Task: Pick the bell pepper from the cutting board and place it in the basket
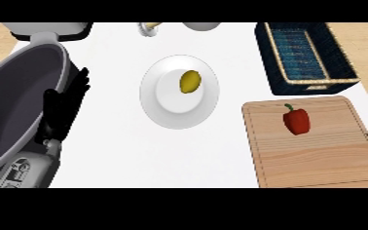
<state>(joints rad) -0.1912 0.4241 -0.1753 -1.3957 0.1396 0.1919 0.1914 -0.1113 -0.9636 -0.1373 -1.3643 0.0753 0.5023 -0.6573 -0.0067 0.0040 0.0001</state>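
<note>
A red bell pepper (pixel 296 120) with a green stem lies on the wooden cutting board (pixel 316 161) at the lower right. Just beyond the board, at the upper right, stands the dark blue woven basket (pixel 271 63) with a tan rim; nothing shows inside it. My left hand (pixel 63 108) rests at the far left with its black fingers straight and pointing up, far from the pepper and holding nothing. My right hand does not show.
A white plate (pixel 169 108) in the middle carries a yellow lemon (pixel 190 81). A grey pot fills the left edge. A white object (pixel 201 26) and a yellowish one (pixel 149 28) sit at the far edge.
</note>
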